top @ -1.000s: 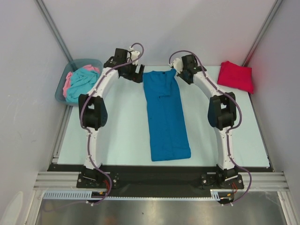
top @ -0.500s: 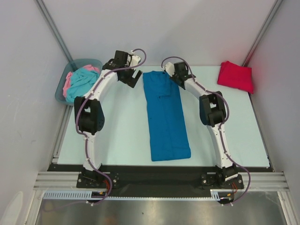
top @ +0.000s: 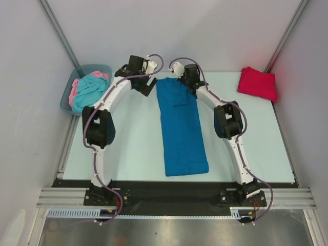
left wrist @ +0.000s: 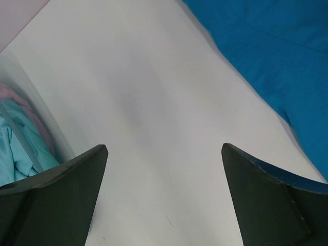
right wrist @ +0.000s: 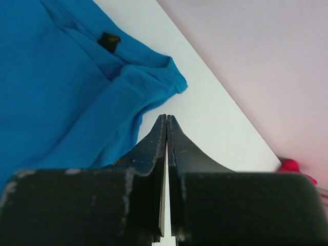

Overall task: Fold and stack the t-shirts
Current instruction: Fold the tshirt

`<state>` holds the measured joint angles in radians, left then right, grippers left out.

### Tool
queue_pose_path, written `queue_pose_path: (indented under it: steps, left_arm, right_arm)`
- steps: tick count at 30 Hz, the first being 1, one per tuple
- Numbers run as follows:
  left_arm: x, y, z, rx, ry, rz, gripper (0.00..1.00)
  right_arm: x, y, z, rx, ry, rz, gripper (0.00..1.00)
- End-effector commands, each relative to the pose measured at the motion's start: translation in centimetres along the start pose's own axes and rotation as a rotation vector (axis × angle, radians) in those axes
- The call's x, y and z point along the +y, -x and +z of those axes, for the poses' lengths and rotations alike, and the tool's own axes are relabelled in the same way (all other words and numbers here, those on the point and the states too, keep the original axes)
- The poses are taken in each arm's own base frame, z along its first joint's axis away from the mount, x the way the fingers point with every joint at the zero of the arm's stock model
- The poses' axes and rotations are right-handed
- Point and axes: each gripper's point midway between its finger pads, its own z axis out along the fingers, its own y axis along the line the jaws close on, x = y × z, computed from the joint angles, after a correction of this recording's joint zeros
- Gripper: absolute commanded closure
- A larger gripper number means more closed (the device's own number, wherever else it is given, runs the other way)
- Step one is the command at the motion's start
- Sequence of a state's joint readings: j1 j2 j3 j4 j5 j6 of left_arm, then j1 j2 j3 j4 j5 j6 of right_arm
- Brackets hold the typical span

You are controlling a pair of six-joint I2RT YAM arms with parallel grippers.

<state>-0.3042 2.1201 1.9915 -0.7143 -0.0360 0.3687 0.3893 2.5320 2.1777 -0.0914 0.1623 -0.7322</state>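
A deep blue t-shirt [top: 181,124] lies folded into a long strip down the middle of the table, collar at the far end [right wrist: 77,77]. A red t-shirt [top: 258,83] sits folded at the far right. Turquoise [top: 88,89] and pink [top: 75,87] t-shirts are heaped in the bin. My left gripper [top: 147,83] hovers open just left of the blue shirt's far end, over bare table [left wrist: 164,148], with nothing between its fingers. Over the shirt's far right corner, beside the collar, my right gripper [top: 185,78] [right wrist: 166,119] is shut and empty.
A grey-blue plastic bin [top: 104,69] stands at the far left corner, its edge showing in the left wrist view [left wrist: 31,128]. Grey walls close in the table on three sides. The black rail with the arm bases [top: 174,192] runs along the near edge.
My right gripper has moved left over the blue shirt's far right corner. The left gripper has shifted slightly left, away from the shirt. The shirts have not moved.
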Motion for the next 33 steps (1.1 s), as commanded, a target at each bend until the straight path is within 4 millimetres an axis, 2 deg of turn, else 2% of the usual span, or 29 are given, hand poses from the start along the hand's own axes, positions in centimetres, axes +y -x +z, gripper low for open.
queue_pose_path:
  steps: [1,6,7,13,18,21,22,24,25,28,33]
  left_arm:
    - [1.0,2.5,-2.3,-0.074,0.044,0.023,0.0]
    - [1.1,2.6,-2.5,-0.077,0.05,0.029,0.0]
    - [1.1,2.6,-2.6,-0.079,0.05,0.032,0.0]
    - [1.2,2.8,-2.6,-0.083,0.052,0.023,0.0]
    - [0.9,2.9,-2.5,-0.084,0.049,0.019,0.0]
    - [0.8,3.2,-2.4,-0.089,0.048,0.016,0.0]
    - [0.8,3.5,-2.5,-0.098,0.048,0.015,0.0]
    - [0.6,3.6,-2.3,-0.099,0.04,0.012,0.0]
    - [0.6,3.7,-2.2,-0.1,0.038,0.012,0.0]
    - [0.5,4.1,-2.2,-0.111,0.036,0.008,0.0]
    - [0.4,4.4,-1.9,-0.118,0.029,0.006,0.0]
  right_arm:
    - [1.4,0.4,1.5,-0.038,0.012,0.019,1.0]
    - [2.5,-0.1,2.7,-0.033,0.022,0.025,1.0]
    - [2.3,0.3,2.7,-0.04,0.018,0.03,1.0]
    - [3.7,-0.4,3.3,-0.023,0.032,0.03,1.0]
    - [3.6,-0.8,3.6,-0.007,-0.001,0.01,1.0]
    - [2.0,0.2,3.3,-0.026,-0.069,0.028,0.99]
    - [0.6,1.3,2.9,-0.058,-0.115,0.043,0.99]
    - [-1.2,2.4,2.3,-0.067,-0.187,0.05,0.99]
    - [-2.6,3.8,1.6,-0.095,-0.231,0.048,0.98]
    - [-5.2,5.7,0.1,-0.13,-0.305,0.053,0.98]
    - [-7.4,6.1,-1.0,-0.125,-0.34,0.058,0.98]
